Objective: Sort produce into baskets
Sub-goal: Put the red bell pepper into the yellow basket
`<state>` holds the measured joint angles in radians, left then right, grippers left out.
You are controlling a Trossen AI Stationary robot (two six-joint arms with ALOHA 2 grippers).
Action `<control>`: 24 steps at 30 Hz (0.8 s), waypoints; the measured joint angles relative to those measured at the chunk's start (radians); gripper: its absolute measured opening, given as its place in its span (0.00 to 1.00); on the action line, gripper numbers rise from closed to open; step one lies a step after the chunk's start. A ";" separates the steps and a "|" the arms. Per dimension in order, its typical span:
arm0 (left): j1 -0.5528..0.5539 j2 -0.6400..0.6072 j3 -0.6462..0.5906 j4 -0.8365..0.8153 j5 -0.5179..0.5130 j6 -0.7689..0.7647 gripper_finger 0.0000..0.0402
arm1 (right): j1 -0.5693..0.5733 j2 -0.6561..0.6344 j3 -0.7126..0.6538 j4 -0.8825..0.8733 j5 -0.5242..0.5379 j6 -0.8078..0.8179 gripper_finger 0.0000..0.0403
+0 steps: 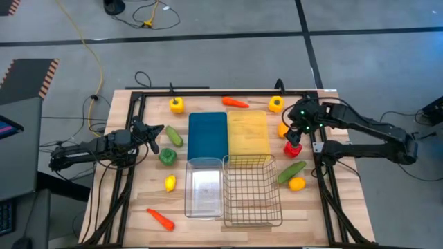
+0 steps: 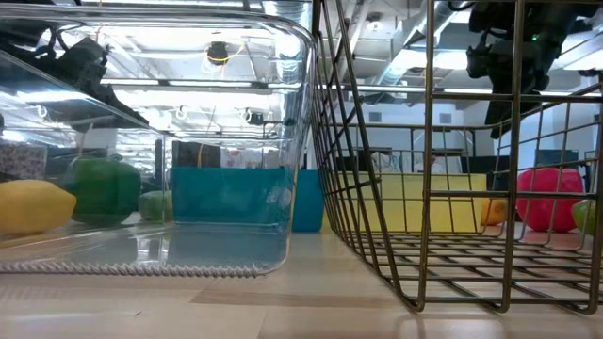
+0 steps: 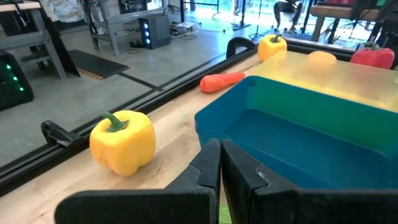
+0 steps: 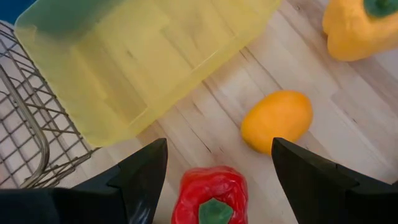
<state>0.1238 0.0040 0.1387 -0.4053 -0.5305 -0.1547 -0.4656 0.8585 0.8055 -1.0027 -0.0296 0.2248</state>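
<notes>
Hovering over red pepper [image 4: 211, 198], right fingers [image 4: 144, 171] spread wide; left fingers [image 3: 214, 165] closed.

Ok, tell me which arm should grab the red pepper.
Right. The right gripper hangs open directly above the red pepper, fingers either side of it, beside the yellow tray. The left gripper is shut, across the table by the blue tray.

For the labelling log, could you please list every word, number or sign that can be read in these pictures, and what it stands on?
None can be read.
The blue tray, yellow tray, clear bin and wire basket carry no visible lettering.
The produce shows none either.
The screen at the table's left is too small to read.
</notes>
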 joint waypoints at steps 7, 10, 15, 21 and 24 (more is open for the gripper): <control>0.000 0.000 0.000 -0.001 0.000 0.000 0.00 | 0.000 0.000 0.000 -0.034 0.000 -0.050 0.90; 0.000 0.000 0.000 -0.002 0.000 -0.012 0.00 | 0.000 0.000 0.000 -0.060 0.000 -0.060 0.97; 0.000 0.000 0.000 -0.002 0.000 -0.025 0.00 | 0.002 0.000 0.000 -0.092 0.000 -0.075 0.97; 0.000 0.000 0.000 -0.003 0.000 -0.026 0.00 | 0.002 0.000 0.000 -0.094 0.000 -0.020 0.96; 0.000 0.000 0.000 -0.003 0.000 -0.026 0.00 | 0.011 -0.001 -0.005 -0.089 0.000 -0.016 0.96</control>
<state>0.1241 0.0040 0.1387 -0.4080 -0.5304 -0.1806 -0.4542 0.8580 0.8005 -1.0921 -0.0292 0.2092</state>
